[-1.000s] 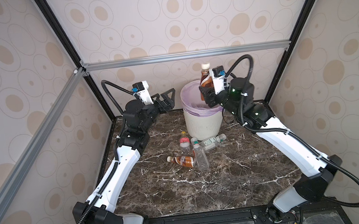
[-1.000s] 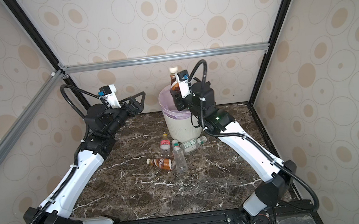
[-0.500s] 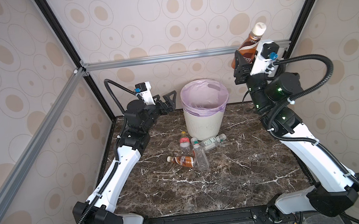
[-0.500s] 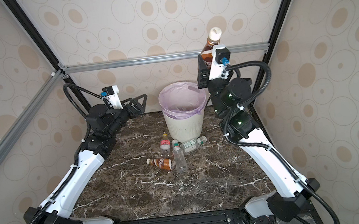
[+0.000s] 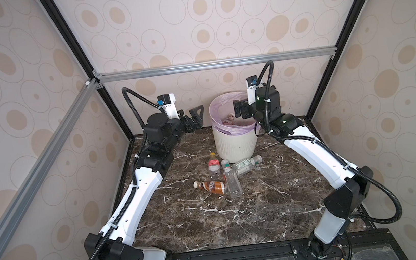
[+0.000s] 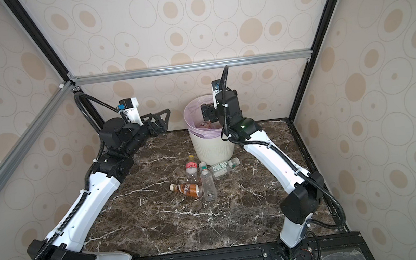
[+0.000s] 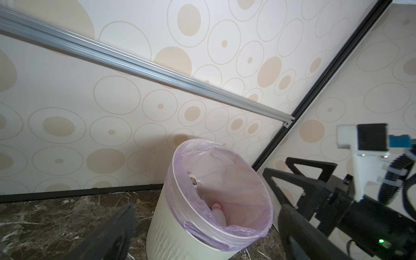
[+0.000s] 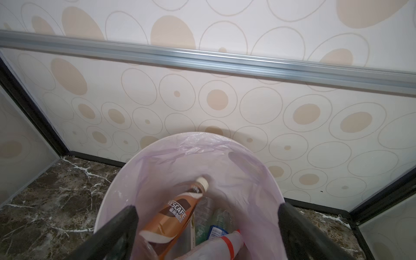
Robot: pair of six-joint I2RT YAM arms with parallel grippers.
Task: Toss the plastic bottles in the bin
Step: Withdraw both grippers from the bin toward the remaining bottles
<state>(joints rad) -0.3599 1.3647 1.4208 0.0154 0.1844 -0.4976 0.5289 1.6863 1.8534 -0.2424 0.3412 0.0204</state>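
Marble table point(image 5: 264, 209): dark brown, white veins.
Left gripper point(image 5: 191, 115): jaws spread wide, nothing between them; raised above the table at 9 o'clock of the bin point(image 5: 232, 146), apart from its rim, aimed toward it.
Brown bottle point(image 5: 212, 186): on its side near table centre, pale cap toward 9 o'clock, base against the clear bottle point(image 5: 233, 185).
Red-band bottle point(image 5: 213, 165): clear, yellow cap end nearest the bin; between brown bottle and bin; upright or lying cannot be told.
Clear bottle: on its side, cap toward 12 o'clock, just beside the red-band bottle at its 3 o'clock.
Green-label bottle point(image 5: 244, 164): on its side, cap toward 3 o'clock, near the bin base at its 6 o'clock.
Bin: off-white ribbed wall, at 12 o'clock of the table.
Liner point(image 7: 225, 171): pale lilac, folded over the rim.
Nescafe bottle point(image 8: 173, 216): inside the bin, blurred, tilted, pale cap against the liner.
Other contents: red-white bottle point(image 8: 225, 245) and blue-label bottle point(image 8: 216, 231) lower in the bin, partly hidden.
Right gripper point(image 5: 241, 109): jaws wide apart, gripping nothing; above the bin mouth at the 3 o'clock side of the rim. In the right wrist view the Nescafe bottle shows between the fingers point(image 8: 117, 231), lower in the bin; contact between its base and a finger cannot be told.
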